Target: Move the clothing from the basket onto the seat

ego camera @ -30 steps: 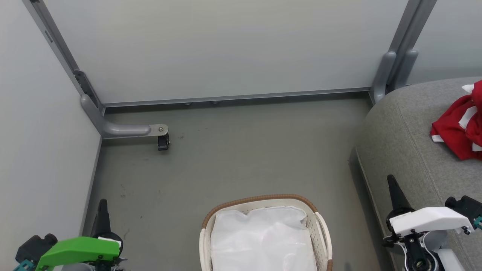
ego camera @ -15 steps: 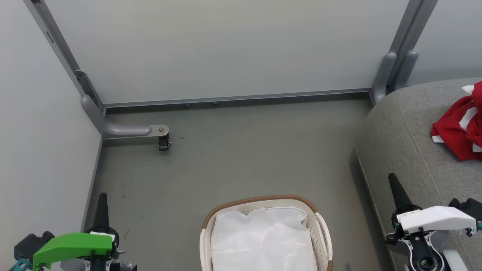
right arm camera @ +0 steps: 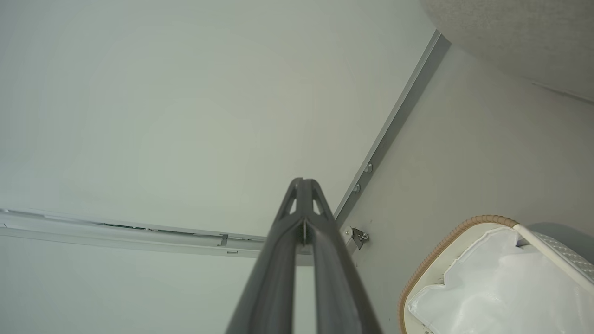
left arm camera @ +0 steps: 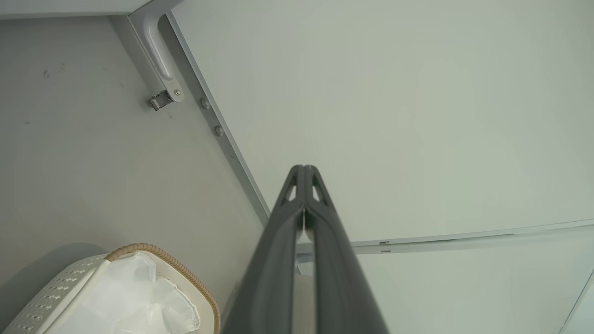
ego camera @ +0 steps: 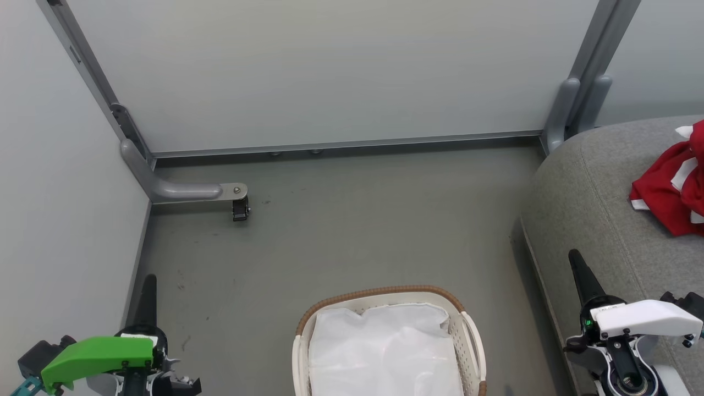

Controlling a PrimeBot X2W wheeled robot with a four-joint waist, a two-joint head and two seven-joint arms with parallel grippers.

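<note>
— Where's the clothing (ego camera: 668, 192)?
— Crumpled soft red fabric with white stripes, lying on the grey upholstered seat (ego camera: 594, 209), in from its rounded corner and stitched seam.
— And the basket (ego camera: 385, 290)?
— Oval, perforated cream plastic with a brown woven-look rim. It stands on the smooth grey floor (ego camera: 341, 220) beside the seat's edge, with a wrinkled white liner sheet (ego camera: 385, 352) inside.
— The grippers?
— Left gripper (left arm camera: 304, 170) and right gripper (right arm camera: 304, 182) both have their long dark tapered fingers pressed together at the tips, holding nothing.
</note>
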